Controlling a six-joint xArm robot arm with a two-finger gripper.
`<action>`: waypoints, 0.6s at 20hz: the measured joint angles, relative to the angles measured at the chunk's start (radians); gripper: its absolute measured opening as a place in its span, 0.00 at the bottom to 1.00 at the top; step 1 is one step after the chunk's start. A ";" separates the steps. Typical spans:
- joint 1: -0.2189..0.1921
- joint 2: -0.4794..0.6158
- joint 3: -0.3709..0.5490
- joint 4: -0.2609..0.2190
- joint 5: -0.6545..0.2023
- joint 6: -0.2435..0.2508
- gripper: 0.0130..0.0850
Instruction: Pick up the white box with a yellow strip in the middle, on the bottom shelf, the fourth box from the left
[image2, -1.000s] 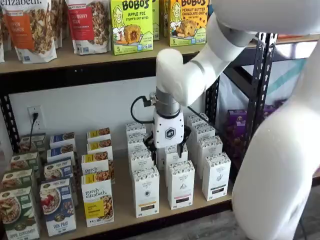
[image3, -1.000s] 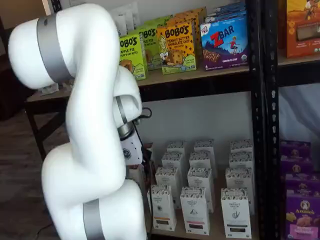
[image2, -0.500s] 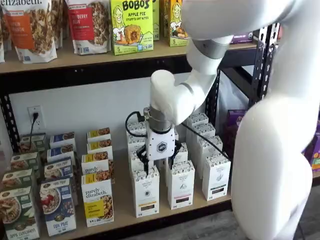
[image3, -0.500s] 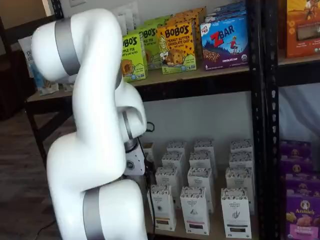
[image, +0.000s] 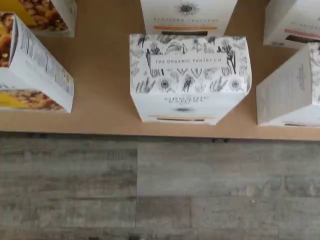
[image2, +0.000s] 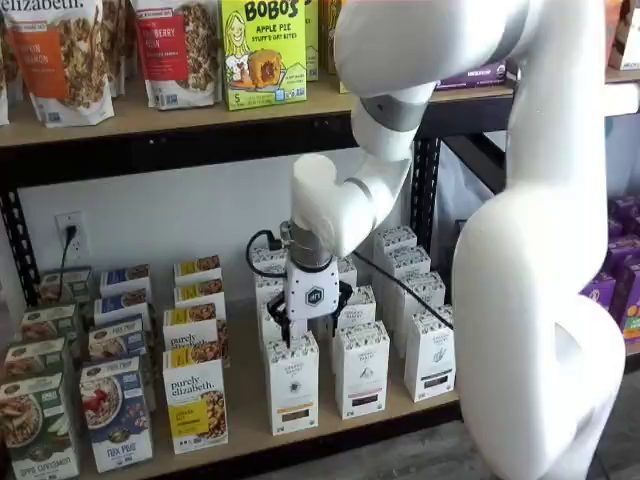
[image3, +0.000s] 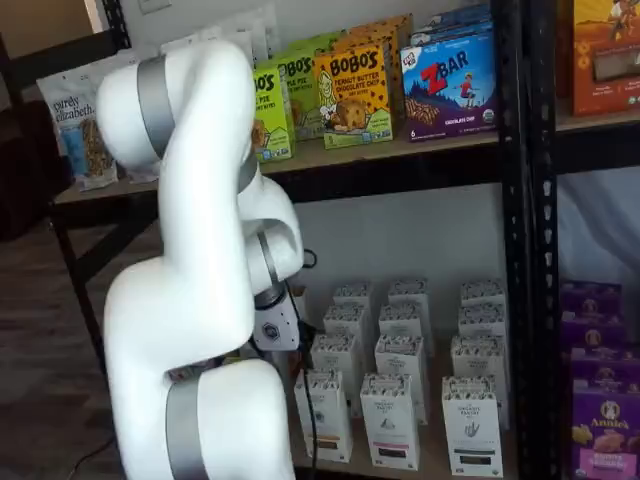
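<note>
The white box (image: 190, 75) fills the middle of the wrist view, with a speckled top and a thin orange strip on its front. It stands at the front edge of the bottom shelf (image: 100, 75). More cartons like it stand in a column behind it. In a shelf view my gripper (image2: 307, 332) hangs just above this front box (image2: 292, 385), fingers spread to either side, open and empty. In a shelf view the arm hides part of the gripper; the box (image3: 325, 412) stands at the front of the left white column.
Purely Elizabeth boxes (image2: 195, 400) stand to the left, also in the wrist view (image: 35, 65). White cartons with a pink strip (image2: 362, 368) and a black strip (image2: 432, 350) stand to the right. Bobo's boxes (image2: 262, 50) sit on the upper board. A black rack post (image3: 525, 250) stands beside purple boxes (image3: 600, 420).
My gripper has moved left and forward along the shelf, from over the middle white column to above the front box of the yellow-strip column, and a little lower.
</note>
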 joint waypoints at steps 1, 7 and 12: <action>-0.004 0.021 -0.022 0.000 0.003 -0.005 1.00; -0.023 0.147 -0.136 0.092 -0.010 -0.110 1.00; -0.035 0.224 -0.209 0.102 -0.007 -0.132 1.00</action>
